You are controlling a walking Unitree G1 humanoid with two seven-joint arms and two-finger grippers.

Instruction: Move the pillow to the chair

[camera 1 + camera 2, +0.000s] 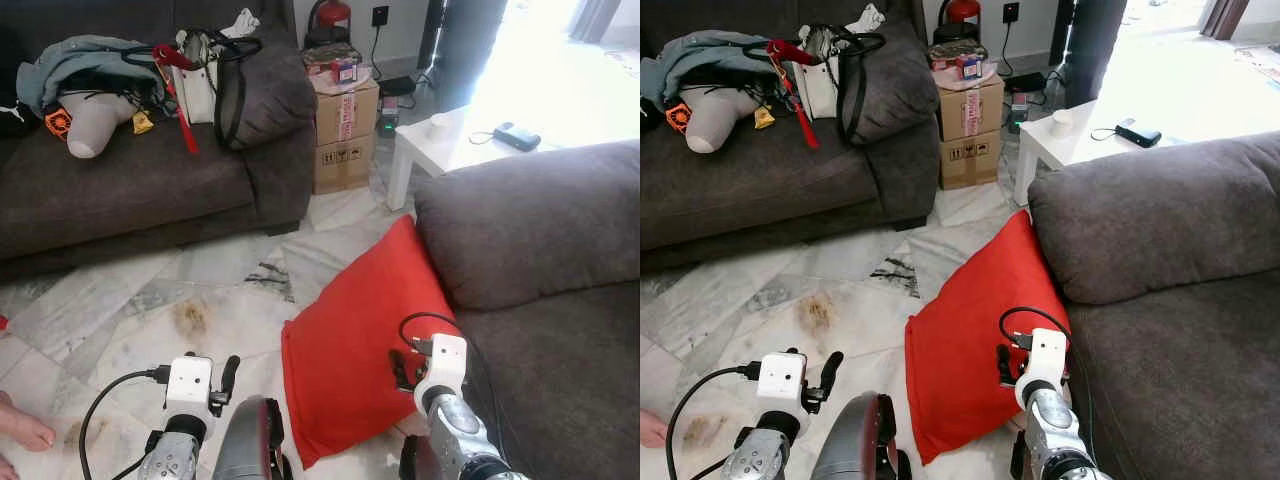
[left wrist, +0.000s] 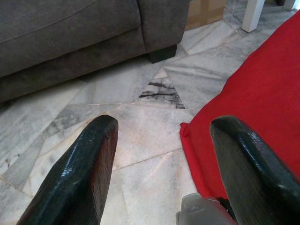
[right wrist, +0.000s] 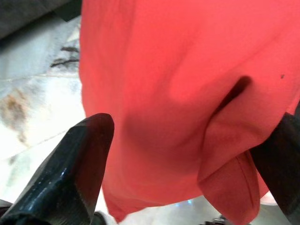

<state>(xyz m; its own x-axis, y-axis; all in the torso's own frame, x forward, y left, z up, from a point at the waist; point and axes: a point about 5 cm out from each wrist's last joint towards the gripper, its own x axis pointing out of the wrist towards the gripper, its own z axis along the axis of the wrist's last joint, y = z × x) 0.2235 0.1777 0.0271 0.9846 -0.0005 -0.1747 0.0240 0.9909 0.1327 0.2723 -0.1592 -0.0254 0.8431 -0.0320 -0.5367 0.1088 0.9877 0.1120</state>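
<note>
A red pillow (image 1: 350, 340) stands on the marble floor, tilted and leaning against the front of the grey armchair (image 1: 540, 230) on my right. My right gripper (image 3: 194, 126) is open right at the pillow's lower part, its two black fingers spread wide with the red fabric (image 3: 178, 84) between and just beyond them. My left gripper (image 2: 164, 126) is open too and hovers over the floor to the left of the pillow (image 2: 253, 103), holding nothing. The pillow's bottom edge is partly hidden behind my right arm.
A dark grey sofa (image 1: 140, 190) with bags, clothes and a pale cushion stands at the back left. Stacked cardboard boxes (image 1: 345, 130) and a white side table (image 1: 440, 145) sit beyond the armchair. A person's bare foot (image 1: 20, 430) shows at the lower left.
</note>
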